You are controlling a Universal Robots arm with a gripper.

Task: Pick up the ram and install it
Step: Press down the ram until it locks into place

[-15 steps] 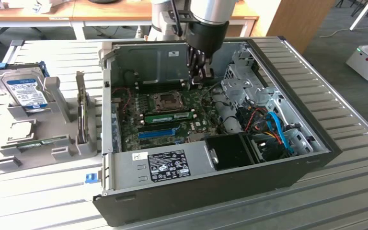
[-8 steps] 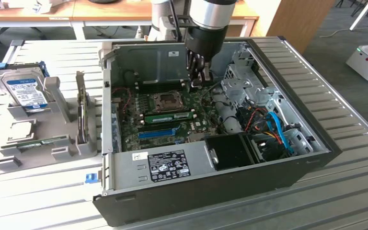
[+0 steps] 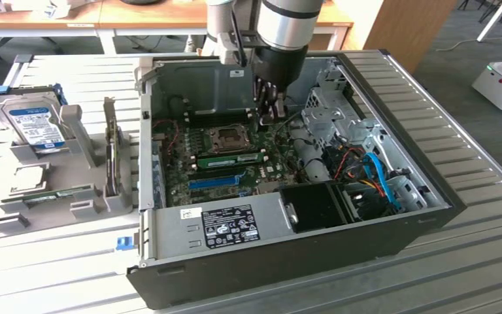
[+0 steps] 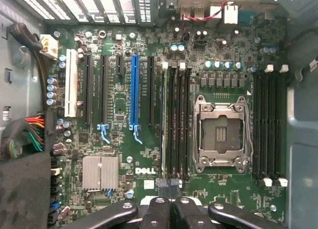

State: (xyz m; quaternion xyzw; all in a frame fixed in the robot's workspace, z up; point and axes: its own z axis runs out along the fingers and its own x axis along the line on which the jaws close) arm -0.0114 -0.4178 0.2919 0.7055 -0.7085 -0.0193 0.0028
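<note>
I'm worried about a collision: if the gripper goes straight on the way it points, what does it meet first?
Probably the end of the memory slots beside the CPU socket, perhaps the green ram in one of them; how high the gripper hangs is unclear.

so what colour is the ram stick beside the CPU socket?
The ram is green, clearest in the exterior view.

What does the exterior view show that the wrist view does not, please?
Exterior view: the hard drive, the upright expansion card and the arm. Wrist view: the Dell lettering and silver heatsink. Both: the CPU socket, blue slot, green ram standing beside the black slots, and the gripper, fingers shut, above the board.
</note>
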